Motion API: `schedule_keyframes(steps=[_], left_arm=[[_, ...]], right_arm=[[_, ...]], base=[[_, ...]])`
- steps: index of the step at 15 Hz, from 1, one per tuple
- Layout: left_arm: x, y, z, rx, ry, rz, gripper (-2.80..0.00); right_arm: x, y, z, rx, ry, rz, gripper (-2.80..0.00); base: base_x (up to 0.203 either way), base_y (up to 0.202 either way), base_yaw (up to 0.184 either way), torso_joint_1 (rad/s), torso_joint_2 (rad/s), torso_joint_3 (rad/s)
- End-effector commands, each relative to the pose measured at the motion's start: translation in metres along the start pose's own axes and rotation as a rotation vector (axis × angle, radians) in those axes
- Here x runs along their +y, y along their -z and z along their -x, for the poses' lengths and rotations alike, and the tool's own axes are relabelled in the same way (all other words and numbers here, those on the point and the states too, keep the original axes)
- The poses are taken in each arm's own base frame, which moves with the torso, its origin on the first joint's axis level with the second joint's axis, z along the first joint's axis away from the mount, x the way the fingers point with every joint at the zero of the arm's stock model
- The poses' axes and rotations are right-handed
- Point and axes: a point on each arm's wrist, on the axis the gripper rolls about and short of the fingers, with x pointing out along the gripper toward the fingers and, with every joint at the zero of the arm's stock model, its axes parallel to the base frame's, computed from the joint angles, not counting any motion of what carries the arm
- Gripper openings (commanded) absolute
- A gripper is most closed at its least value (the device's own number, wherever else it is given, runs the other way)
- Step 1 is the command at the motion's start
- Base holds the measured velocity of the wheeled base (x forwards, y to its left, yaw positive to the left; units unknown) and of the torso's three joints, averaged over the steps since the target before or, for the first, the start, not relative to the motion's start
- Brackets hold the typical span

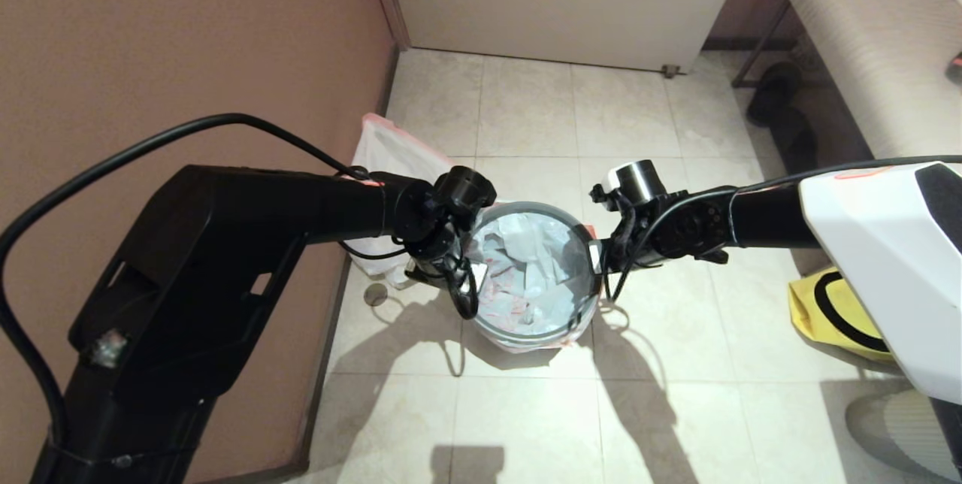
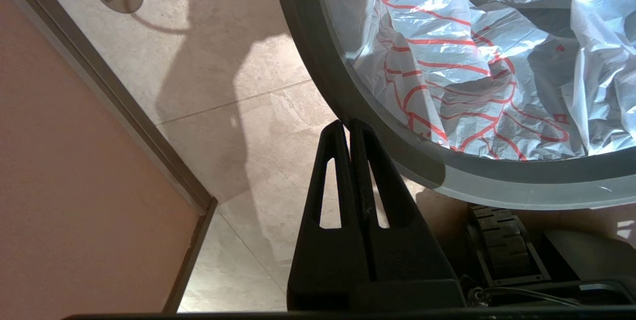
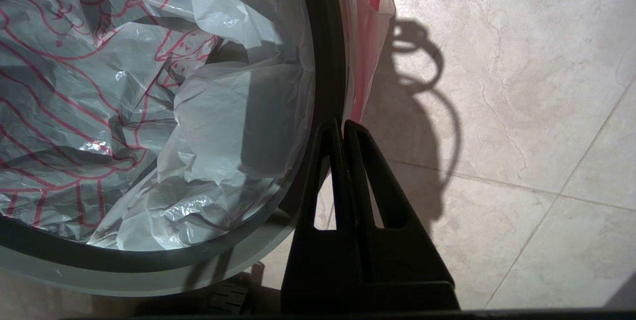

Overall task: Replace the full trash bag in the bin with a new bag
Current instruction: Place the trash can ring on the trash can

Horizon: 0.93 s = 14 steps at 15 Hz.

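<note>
Now the bin [image 1: 582, 240], lined with the new bag [image 1: 526, 273], sits between the closed left tool [image 2: 349, 123] and closed right tool [image 3: 342, 123].

Bin [image 1: 485, 322]: dark grey-black wall with a paler grey ring rim [image 2: 521, 191]. New bag [image 1: 530, 273] inside the bin: translucent white, bold red line print, pink-red edge outside the rim. Full trash bag [image 1: 391, 157] left of the bin: white, pink-red edges. Right of the bin, yellow bag [image 1: 815, 311] with black band. Floor [image 1: 526, 108]: beige marbled tiles.

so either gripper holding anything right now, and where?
Nothing. Left gripper and right gripper are both shut empty, hanging above opposite sides of the bin rim.
</note>
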Motion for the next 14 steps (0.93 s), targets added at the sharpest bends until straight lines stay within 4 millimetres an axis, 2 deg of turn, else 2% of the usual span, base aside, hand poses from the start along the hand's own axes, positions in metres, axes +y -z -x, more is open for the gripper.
schedule_keyframes(steps=[1, 6, 14], left_arm=[[-0.002, 0.003, -0.008, 0.018, -0.003, -0.006, -2.8], [-0.007, 0.005, -0.021, 0.024, -0.004, -0.012, -2.8], [-0.007, 0.004, -0.02, 0.015, -0.004, -0.009, -2.8]], right_arm=[[0.0, 0.003, -0.004, 0.012, 0.003, 0.001, -2.8], [0.0, 0.004, -0.006, 0.015, 0.003, 0.001, -2.8], [0.002, 0.007, -0.011, 0.026, 0.003, 0.007, -2.8]], base=[[0.0, 0.0, 0.0, 0.0, 0.0, 0.0], [0.0, 0.0, 0.0, 0.0, 0.0, 0.0], [0.0, 0.0, 0.0, 0.0, 0.0, 0.0]])
